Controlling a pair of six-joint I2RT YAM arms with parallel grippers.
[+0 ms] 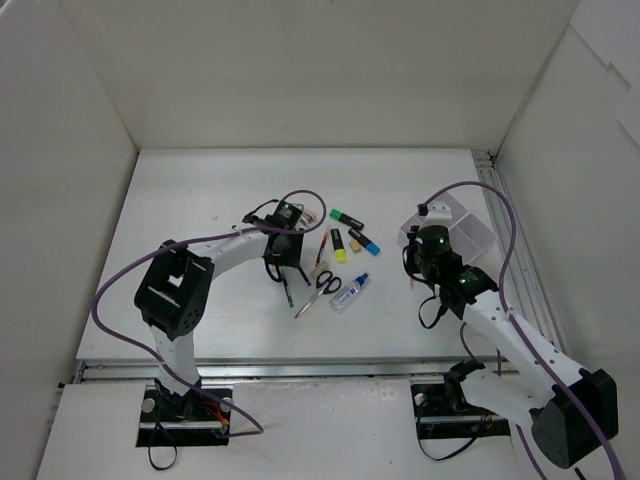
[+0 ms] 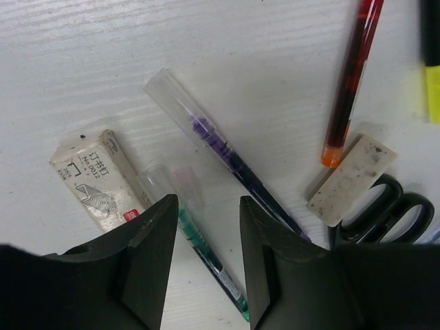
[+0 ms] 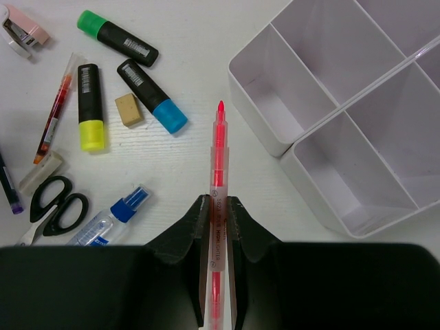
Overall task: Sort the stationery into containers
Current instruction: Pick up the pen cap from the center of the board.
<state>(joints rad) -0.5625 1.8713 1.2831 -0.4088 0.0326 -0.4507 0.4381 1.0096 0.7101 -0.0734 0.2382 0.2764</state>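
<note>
Stationery: almost all of it lay loose on the table (image 1: 200, 200), in a bunch between the two arms.
Right gripper (image 3: 217, 202): jaws clamped on a pink pen (image 3: 218, 148); the pen tip stuck out beside the tray's near corner.
Left gripper (image 2: 206, 206): jaws apart, low over a green pen (image 2: 212, 265), one finger on each side; I could not tell if they touched it.
By the green pen: a purple pen (image 2: 227, 155), a staple box (image 2: 100, 179) and an eraser (image 2: 350, 179) lay near.
Farther out: scissors (image 3: 58, 206), glue (image 3: 110, 220) and three highlighters (image 3: 89, 103) lay left of the tray.
Tray (image 3: 258, 117): every part that showed had nothing in it.
Done: nothing was sorted yet, I think.
Left: the pink pen looked like the first to go in; all the rest waited on the table.
</note>
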